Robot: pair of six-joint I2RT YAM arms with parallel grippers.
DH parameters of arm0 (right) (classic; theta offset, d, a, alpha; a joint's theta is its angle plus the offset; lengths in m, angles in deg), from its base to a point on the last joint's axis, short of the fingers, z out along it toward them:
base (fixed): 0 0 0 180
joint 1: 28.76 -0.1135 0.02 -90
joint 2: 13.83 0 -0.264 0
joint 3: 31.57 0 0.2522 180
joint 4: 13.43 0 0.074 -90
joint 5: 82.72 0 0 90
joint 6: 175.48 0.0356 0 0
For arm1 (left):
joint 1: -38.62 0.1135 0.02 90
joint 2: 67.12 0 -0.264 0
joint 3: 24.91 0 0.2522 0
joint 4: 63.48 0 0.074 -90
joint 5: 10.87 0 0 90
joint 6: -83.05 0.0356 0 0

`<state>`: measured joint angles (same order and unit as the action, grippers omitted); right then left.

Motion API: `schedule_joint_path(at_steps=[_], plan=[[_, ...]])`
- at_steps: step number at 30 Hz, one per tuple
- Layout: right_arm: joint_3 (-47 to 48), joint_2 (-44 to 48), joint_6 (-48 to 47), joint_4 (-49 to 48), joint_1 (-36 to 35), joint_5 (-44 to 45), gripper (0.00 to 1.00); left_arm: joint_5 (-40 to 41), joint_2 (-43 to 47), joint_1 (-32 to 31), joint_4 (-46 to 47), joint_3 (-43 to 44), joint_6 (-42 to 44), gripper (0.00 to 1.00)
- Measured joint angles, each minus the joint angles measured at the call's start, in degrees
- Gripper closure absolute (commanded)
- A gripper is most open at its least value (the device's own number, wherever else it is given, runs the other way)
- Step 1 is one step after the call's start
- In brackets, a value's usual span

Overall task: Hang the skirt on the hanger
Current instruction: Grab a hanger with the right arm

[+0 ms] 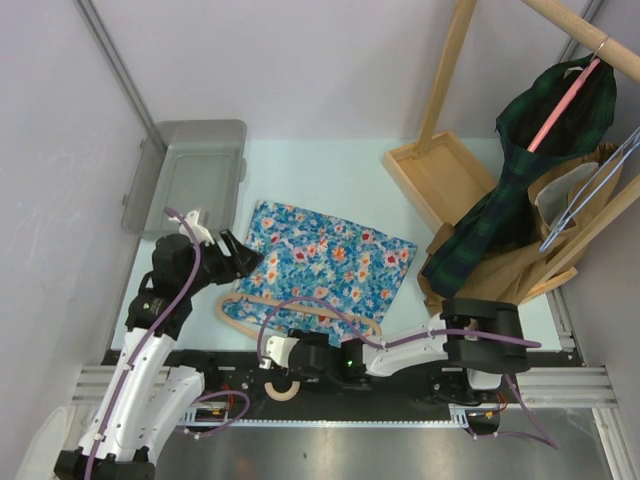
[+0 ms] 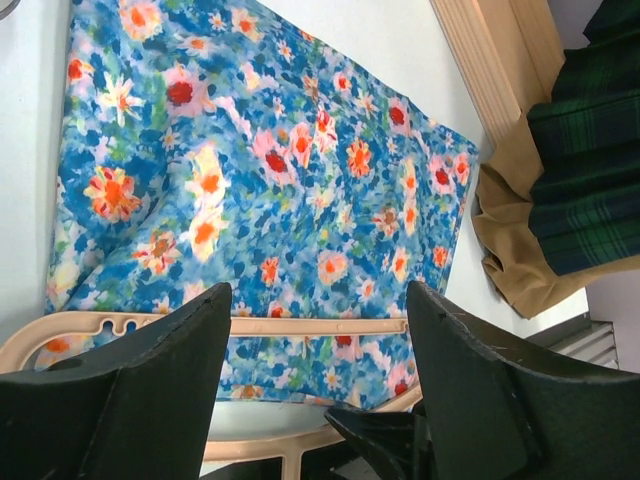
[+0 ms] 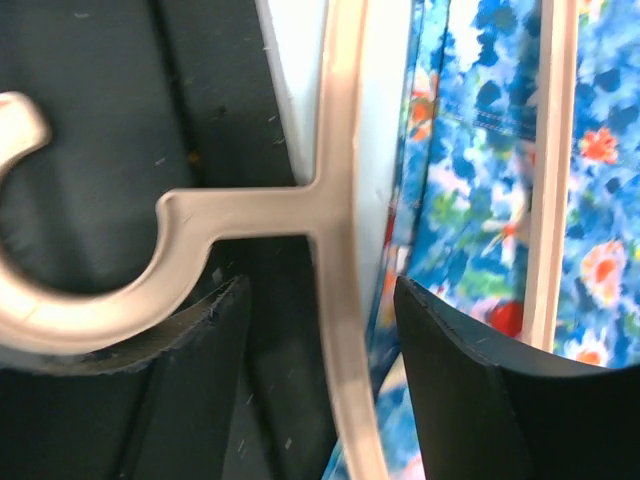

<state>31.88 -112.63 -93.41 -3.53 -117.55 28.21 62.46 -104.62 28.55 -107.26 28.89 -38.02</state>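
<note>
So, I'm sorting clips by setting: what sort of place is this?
Probably a robot lab test cell, not a home: bare panel walls, a metal mounting rail under the arms, and a wooden clothes rack with a plaid garment hung as a prop.

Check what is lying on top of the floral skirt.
One bar of the beige hanger lies across the floral skirt near its near edge; the hook side is off the cloth. What the skirt covers cannot be seen.

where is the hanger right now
In the left wrist view the hanger lies along the bottom, its bar across the skirt's near hem; in the top view that is the table's near edge, left of centre.
</note>
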Motion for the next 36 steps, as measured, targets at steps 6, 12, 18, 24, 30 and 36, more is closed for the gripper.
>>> schedule_joint_path(at_steps=[6,12,18,24,30,36], plan=[[1.62,-5.33,-2.56,-3.34,0.55,3.69,0.36,0.00,0.42,0.00,-0.70,0.00,0.00,0.25],[3.15,-7.04,-2.97,-4.17,0.79,4.31,0.83,-0.02,0.55,0.00,-1.01,-0.11,0.04,0.25],[3.39,-6.27,-1.70,-2.43,-1.11,7.30,0.92,-0.04,0.87,0.00,-1.20,-1.46,0.04,0.25],[3.39,0.92,0.42,2.60,-2.99,11.06,1.00,-0.04,0.74,0.00,-1.22,-1.77,0.04,0.25],[3.39,9.53,2.51,7.02,-4.17,12.04,1.00,0.09,0.57,0.02,-1.22,-1.77,0.04,0.25],[3.39,19.23,9.31,16.00,2.62,-5.01,1.00,1.49,1.31,0.07,-1.05,-1.73,0.26,0.20]])
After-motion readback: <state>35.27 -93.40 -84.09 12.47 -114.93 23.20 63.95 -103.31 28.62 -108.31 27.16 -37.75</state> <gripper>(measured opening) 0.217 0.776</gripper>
